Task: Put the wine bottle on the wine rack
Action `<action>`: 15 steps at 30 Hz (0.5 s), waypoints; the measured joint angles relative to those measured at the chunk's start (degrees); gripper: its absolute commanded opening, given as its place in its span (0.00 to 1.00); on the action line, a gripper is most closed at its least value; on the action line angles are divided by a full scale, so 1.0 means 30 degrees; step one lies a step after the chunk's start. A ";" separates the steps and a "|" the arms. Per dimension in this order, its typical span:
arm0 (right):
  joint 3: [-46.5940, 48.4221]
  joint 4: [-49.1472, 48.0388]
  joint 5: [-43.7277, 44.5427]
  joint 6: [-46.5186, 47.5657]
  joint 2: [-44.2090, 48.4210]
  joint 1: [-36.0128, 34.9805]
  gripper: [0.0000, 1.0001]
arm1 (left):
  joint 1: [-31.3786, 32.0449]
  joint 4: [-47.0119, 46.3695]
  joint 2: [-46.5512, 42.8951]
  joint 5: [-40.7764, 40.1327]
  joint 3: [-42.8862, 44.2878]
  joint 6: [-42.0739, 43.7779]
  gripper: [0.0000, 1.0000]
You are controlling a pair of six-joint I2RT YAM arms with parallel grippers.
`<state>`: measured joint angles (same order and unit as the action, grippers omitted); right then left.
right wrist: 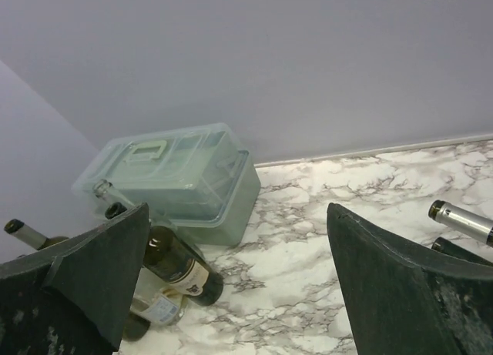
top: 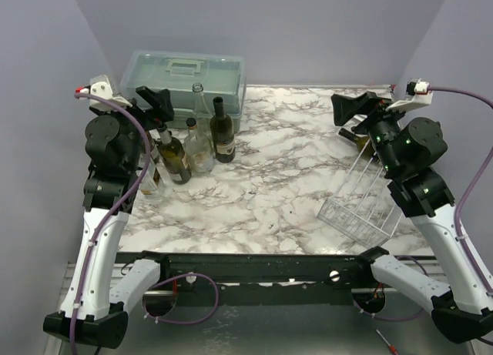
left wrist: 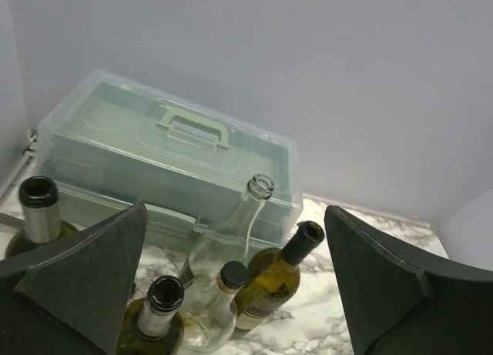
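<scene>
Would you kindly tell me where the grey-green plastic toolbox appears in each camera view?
Top external: toolbox in the upper left of the picture.
Left wrist: toolbox centre-left, behind the bottles.
Right wrist: toolbox left of centre.
Shared landmark: its lid handle.

I see a translucent grey-green toolbox [top: 185, 82], lid closed and handle flat, in the far left corner of the marble table [top: 285, 170], against the back wall [top: 269, 31].
</scene>
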<state>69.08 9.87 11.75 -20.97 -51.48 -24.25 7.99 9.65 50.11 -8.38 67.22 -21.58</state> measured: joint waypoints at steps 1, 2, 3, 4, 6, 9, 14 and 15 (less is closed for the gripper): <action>-0.0007 0.0095 0.0189 0.0000 -0.0044 0.0000 1.00 | 0.0000 0.0073 0.0211 0.0350 0.0087 -0.0007 0.99; -0.0007 0.0153 0.0393 -0.0007 -0.0109 0.0000 1.00 | 0.0000 0.0138 0.0437 0.0685 0.0189 0.0000 0.99; -0.0015 0.0204 0.0583 -0.0007 -0.0197 0.0000 1.00 | 0.0000 0.0153 0.0729 0.1035 0.0284 -0.0007 0.99; -0.0015 0.0262 0.0765 -0.0015 -0.0299 0.0000 1.00 | 0.0000 0.0182 0.0911 0.1268 0.0357 -0.0007 0.99; -0.0015 0.0408 0.1100 -0.0066 -0.0539 0.0000 1.00 | 0.0000 0.0379 0.1413 0.1821 0.0532 -0.0007 0.99; -0.0015 0.0772 0.1421 -0.0117 -0.1078 0.0000 1.00 | 0.0000 0.0707 0.1974 0.2361 0.0729 -0.0007 0.99; -0.0437 0.1064 0.0262 0.0109 -0.1916 0.0000 1.00 | 0.0000 0.1297 0.2798 0.3002 0.1086 0.0015 0.99; -0.0714 0.1049 -0.0102 0.0109 -0.1923 0.0000 1.00 | 0.0000 0.1341 0.2885 0.3024 0.1115 0.0015 0.99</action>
<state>66.94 13.02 11.44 -20.64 -57.25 -24.25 7.99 13.67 58.76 0.69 70.57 -21.54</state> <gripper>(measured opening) 0.998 0.987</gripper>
